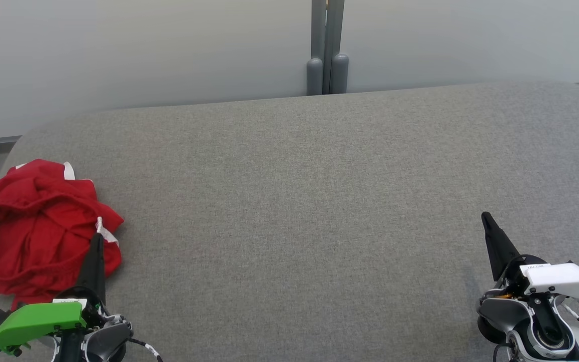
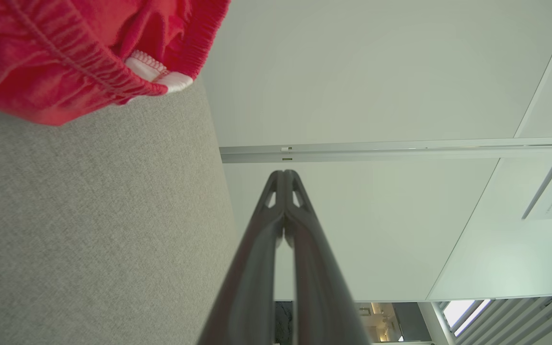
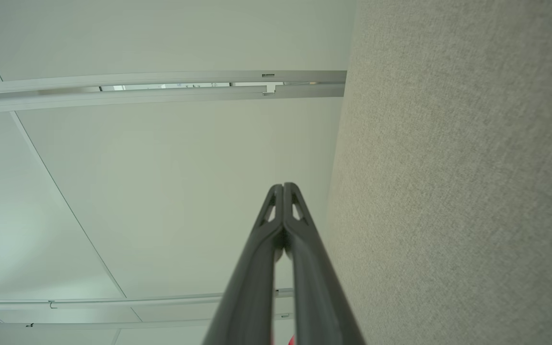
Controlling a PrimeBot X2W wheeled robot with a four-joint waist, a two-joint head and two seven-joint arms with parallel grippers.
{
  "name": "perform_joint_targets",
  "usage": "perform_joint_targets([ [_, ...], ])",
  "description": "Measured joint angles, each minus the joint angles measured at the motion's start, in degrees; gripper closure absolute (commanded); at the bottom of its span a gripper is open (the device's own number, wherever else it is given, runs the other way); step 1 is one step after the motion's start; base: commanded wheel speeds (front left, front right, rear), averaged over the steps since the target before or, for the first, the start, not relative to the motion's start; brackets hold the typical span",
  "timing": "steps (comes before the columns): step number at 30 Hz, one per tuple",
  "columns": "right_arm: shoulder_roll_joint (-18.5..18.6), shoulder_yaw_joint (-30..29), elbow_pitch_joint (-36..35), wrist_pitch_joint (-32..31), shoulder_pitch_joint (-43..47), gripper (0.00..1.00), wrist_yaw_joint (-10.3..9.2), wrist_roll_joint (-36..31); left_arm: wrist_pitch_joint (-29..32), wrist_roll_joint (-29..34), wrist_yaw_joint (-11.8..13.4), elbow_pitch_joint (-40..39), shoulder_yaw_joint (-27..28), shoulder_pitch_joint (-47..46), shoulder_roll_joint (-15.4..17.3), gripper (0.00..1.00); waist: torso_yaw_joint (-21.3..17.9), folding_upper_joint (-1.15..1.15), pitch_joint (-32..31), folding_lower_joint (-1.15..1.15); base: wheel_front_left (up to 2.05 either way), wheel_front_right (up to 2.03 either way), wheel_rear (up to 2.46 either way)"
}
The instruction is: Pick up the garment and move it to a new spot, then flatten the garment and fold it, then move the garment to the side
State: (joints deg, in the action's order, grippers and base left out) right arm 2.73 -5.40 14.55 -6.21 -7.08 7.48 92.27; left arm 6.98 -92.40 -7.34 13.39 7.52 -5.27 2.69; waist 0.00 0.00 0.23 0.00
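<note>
Left gripper [image 1: 97, 237] overlaps red garment [image 1: 33, 221]; left edge cropped.

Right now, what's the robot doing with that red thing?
Nothing yet. The red garment lies crumpled at the left of the grey padded surface. The left end effector sits shut right by it, holding nothing. The right end effector is shut too, far off on the right.

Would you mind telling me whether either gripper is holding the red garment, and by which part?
Nothing is held. The left gripper and right gripper are both shut empty; the red garment lies crumpled on the grey surface.
</note>
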Motion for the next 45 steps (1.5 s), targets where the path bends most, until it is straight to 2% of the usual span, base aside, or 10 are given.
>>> perform_joint_targets([
  [27,-0.03,0.01,0.14,0.00,0.03,1.00,0.00,-0.02,0.00,0.00,0.03,0.12,-0.01,0.05,-0.03,1.00,0.00,0.00,0.00,0.00,0.00,0.00,0.00],
  [28,-0.14,0.05,0.55,0.00,0.09,0.00,-0.01,-0.07,0.00,0.00,0.05,0.49,-0.08,0.27,-0.12,0.00,0.00,0.00,0.00,0.00,0.00,0.00,0.00],
  [37,-0.29,1.24,2.03,1.03,2.03,0.00,-0.02,-1.46,-1.30,0.97,0.13,2.55,-1.02,2.26,-0.40,0.00,0.03,0.00,0.05,0.00,0.00,0.00,0.00],
  [45,0.64,2.74,1.76,3.36,2.03,0.00,-0.02,-9.38,-3.58,11.69,0.31,2.70,-1.74,2.27,-0.22,0.00,0.08,0.00,0.17,0.00,0.00,0.00,0.00],
])
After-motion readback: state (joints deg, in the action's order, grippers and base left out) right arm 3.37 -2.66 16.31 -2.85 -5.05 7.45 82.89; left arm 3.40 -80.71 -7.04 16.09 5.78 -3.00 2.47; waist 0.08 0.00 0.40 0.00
